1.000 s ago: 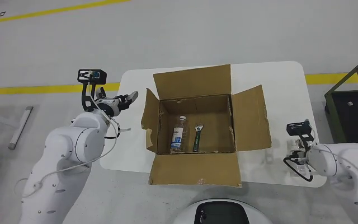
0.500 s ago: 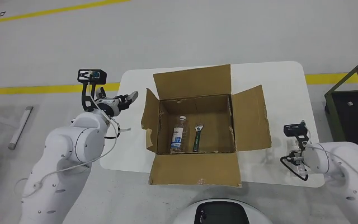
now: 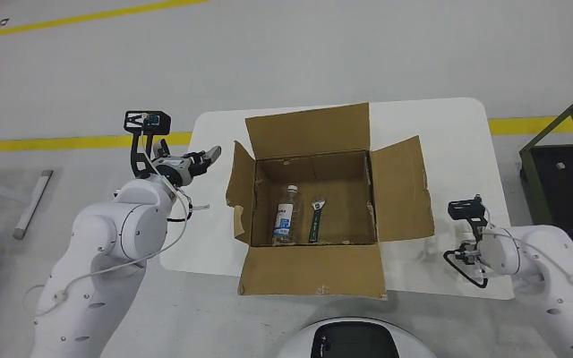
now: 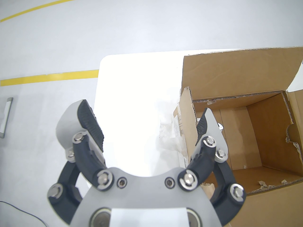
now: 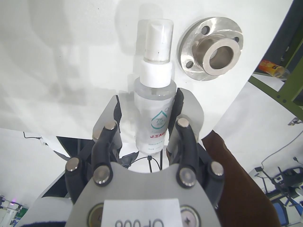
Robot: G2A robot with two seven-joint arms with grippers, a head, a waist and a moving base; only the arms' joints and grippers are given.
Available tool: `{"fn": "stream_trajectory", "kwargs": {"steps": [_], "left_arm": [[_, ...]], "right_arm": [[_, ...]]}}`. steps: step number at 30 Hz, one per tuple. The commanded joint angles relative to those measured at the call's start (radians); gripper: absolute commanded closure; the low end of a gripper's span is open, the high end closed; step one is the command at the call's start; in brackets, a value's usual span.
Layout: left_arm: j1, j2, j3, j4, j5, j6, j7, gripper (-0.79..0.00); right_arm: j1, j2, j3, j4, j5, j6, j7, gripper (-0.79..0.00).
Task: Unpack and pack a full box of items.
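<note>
Left claw (image 4: pixel 144 109): fingers apart, above the worktop (image 3: pixel 448 116) edge beside the box (image 3: pixel 309 134).
Right claw (image 5: pixel 148 98): fingers apart, straddling the spray bottle (image 5: pixel 153 114), which lies on the worktop beside the flange (image 5: pixel 210 48).
Box: open, holding a bottle (image 3: pixel 285 215) and a wrench (image 3: pixel 316 221).

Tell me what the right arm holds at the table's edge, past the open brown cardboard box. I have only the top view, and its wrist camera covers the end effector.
Observer: The right end effector has a clear plastic spray bottle with a white nozzle between its fingers.
Reviewer: Is it clamped on it?
Observer: It seems not. One pad touches the bottle, but a gap shows between the bottle and the other pad.
Reviewer: Is anything else close by?
Observer: A round silver metal flange with bolt holes lies on the white table beside the bottle's capped end, apart from it.
</note>
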Motion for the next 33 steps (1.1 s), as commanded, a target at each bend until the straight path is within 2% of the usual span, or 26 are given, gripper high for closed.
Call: {"fn": "stream_trajectory", "kwargs": {"steps": [1, 5, 9, 14, 17, 22, 26, 29, 33], "left_arm": [[0.000, 0.000, 0.000, 0.000, 0.000, 0.000, 0.000, -0.785], [0.000, 0.000, 0.000, 0.000, 0.000, 0.000, 0.000, -0.785], [0.000, 0.000, 0.000, 0.000, 0.000, 0.000, 0.000, -0.785], [0.000, 0.000, 0.000, 0.000, 0.000, 0.000, 0.000, -0.785], [0.000, 0.000, 0.000, 0.000, 0.000, 0.000, 0.000, -0.785], [0.000, 0.000, 0.000, 0.000, 0.000, 0.000, 0.000, -0.785], [0.000, 0.000, 0.000, 0.000, 0.000, 0.000, 0.000, -0.785], [0.000, 0.000, 0.000, 0.000, 0.000, 0.000, 0.000, -0.785], [0.000, 0.000, 0.000, 0.000, 0.000, 0.000, 0.000, -0.785]], "right_arm": [[0.003, -0.001, -0.002, 0.006, 0.003, -0.002, -0.002, -0.348], [0.009, -0.003, -0.007, 0.015, 0.008, -0.005, -0.001, -0.256], [0.014, -0.006, 0.001, 0.013, 0.030, 0.005, -0.012, 0.000], [0.015, -0.009, 0.044, 0.000, 0.116, 0.030, -0.038, 0.000], [0.010, -0.013, 0.114, -0.026, 0.246, 0.077, -0.096, 0.000], [-0.040, -0.037, 0.322, -0.097, 0.661, 0.187, -0.340, 0.000], [-0.112, -0.056, 0.440, -0.180, 0.913, 0.163, -0.509, 0.000], [-0.147, -0.066, 0.483, -0.235, 1.047, 0.127, -0.571, 0.000], [-0.156, -0.071, 0.499, -0.280, 1.190, 0.055, -0.596, 0.000]]}}
